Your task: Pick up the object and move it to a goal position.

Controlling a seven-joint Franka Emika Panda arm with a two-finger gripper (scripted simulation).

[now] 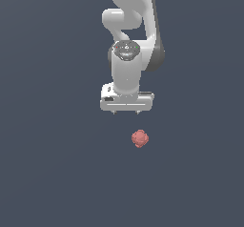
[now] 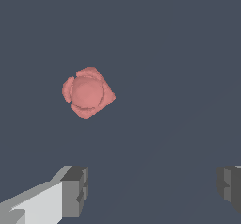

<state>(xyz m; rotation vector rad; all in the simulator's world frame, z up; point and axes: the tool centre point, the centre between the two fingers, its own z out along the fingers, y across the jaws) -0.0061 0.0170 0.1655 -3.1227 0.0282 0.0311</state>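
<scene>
The gripper (image 1: 126, 111) hung over the dark floor (image 1: 47, 173) with jaws wide apart, holding nothing. We found the red blob (image 1: 139, 138) lying on the floor just ahead of it, not between the fingers (image 2: 73, 191). Risk, in our judgement: a straight descent w/o re-centring would miss or nudge the bumpy blob, which may roll. No brands, labels or writing were legible.
</scene>
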